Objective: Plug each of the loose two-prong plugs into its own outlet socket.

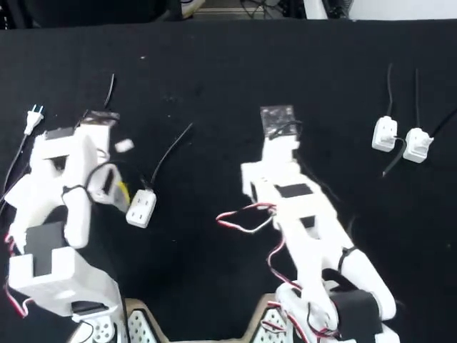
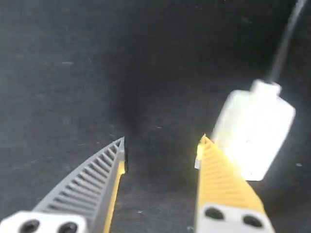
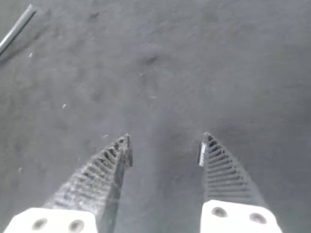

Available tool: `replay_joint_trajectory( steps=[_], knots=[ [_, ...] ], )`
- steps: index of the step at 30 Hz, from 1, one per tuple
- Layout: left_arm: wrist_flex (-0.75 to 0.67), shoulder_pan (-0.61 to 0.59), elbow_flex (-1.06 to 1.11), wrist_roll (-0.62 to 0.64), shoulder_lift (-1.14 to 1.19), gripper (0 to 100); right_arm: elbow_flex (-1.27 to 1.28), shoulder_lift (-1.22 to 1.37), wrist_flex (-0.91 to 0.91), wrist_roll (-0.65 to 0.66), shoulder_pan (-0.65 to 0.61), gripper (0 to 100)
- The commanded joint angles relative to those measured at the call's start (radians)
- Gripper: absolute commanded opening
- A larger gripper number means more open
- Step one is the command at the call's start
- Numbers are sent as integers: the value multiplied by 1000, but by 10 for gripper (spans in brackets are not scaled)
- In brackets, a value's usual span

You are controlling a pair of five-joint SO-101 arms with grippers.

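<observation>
Plug [image 1: 32,118] lies far off. Left tool [image 2: 162,141] is open and empty, just beside the socket [image 2: 252,131]; a bump could push the socket away. Right tool [image 3: 166,137] is open too.

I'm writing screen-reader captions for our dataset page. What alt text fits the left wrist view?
The left gripper hangs open over black cloth, its grey finger and yellow finger well apart. A white socket with a black cord lies on the cloth beside the yellow finger.
</observation>
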Motion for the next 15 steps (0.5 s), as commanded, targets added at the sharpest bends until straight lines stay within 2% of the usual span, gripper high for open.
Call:
replay_joint_trajectory(
  steps=[1,5,9,15],
  knots=[
    [0,154,41,35,-15,237,-45,-65,-11,-12,69,211],
    [74,302,13,110,-31,237,-44,-70,-11,-12,83,211],
    [130,420,-27,117,-52,237,-44,-70,-11,-12,83,211],
    [160,410,-47,95,-87,238,-44,-70,-11,-12,81,211]
  ],
)
